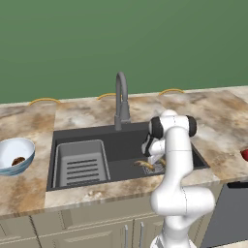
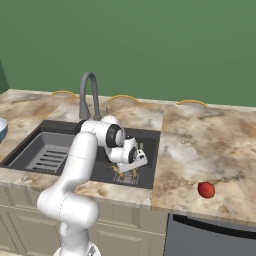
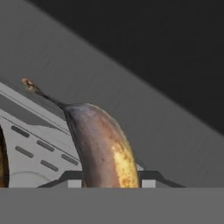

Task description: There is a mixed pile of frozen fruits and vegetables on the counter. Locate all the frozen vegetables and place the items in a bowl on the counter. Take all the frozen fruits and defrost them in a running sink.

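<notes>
**Banana held low in sink, one red vegetable left on counter**

Left to right. Bowl (image 1: 14, 156) sits at the far left of the counter (image 1: 29, 186), well apart from the sink. It has a dark-brown lump (image 1: 18, 160) inside, so I'd judge that vegetable sorted. Sink (image 1: 121, 145) is in the middle: slotted rack (image 1: 81, 163) in its left half, faucet (image 1: 121, 99) behind. No water is running.

Gripper (image 2: 131, 169) is down in the right half of the basin, fingers pinched on a banana (image 3: 103, 151). It's low there because fruit goes in the sink to defrost. Looks like the drop-off step. A yellow-brown bit lies on the sink floor by the hand, probably the other banana; too small to be sure.

Held banana: curved, mostly dull brown-grey skin, a yellow speckled patch on one side, thin dark stem with an orange tip.

Far right, a red piece (image 2: 206, 189) sits alone on the counter, near the front edge. It isn't in the bowl yet.
</notes>
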